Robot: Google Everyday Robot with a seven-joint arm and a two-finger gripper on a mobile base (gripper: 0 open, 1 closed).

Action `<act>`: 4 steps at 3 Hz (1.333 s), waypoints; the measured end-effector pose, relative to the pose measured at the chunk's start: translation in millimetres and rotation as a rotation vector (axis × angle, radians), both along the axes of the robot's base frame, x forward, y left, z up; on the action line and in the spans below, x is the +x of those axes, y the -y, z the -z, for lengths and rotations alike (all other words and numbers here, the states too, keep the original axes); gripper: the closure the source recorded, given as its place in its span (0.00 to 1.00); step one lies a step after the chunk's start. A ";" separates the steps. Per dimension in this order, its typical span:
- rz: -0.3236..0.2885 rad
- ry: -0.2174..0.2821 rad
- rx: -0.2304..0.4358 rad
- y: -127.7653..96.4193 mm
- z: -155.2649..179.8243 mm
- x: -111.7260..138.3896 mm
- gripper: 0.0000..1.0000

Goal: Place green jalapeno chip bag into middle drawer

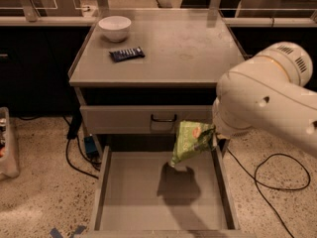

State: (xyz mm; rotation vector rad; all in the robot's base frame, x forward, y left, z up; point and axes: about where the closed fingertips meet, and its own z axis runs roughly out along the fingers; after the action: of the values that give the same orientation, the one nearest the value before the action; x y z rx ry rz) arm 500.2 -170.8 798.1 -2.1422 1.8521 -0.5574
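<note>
The green jalapeno chip bag (190, 140) hangs in the air over the far right part of the open middle drawer (133, 202). My gripper (214, 131) holds the bag by its upper right edge. The gripper sits at the end of my big white arm, just under the closed top drawer with the black loop handle (163, 118). The bag's shadow falls on the drawer floor below it. The drawer holds nothing else.
A white bowl (115, 28) and a dark blue snack bar wrapper (127, 54) lie on the cabinet top (198, 48). Black cables run on the speckled floor at the left (74, 157) and right (277, 175). A clear bin (7, 148) stands at the left edge.
</note>
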 end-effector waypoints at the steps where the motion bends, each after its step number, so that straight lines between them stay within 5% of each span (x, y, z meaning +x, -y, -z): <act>1: -0.021 -0.054 0.035 -12.4 38.8 -8.0 1.00; 2: -0.023 -0.054 0.051 -14.6 49.0 -11.6 1.00; 4: -0.018 -0.124 0.135 -37.6 163.4 -3.6 1.00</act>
State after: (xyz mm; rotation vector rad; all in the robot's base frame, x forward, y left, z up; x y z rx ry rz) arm 496.6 -133.2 634.7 -2.1453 1.8739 -0.2923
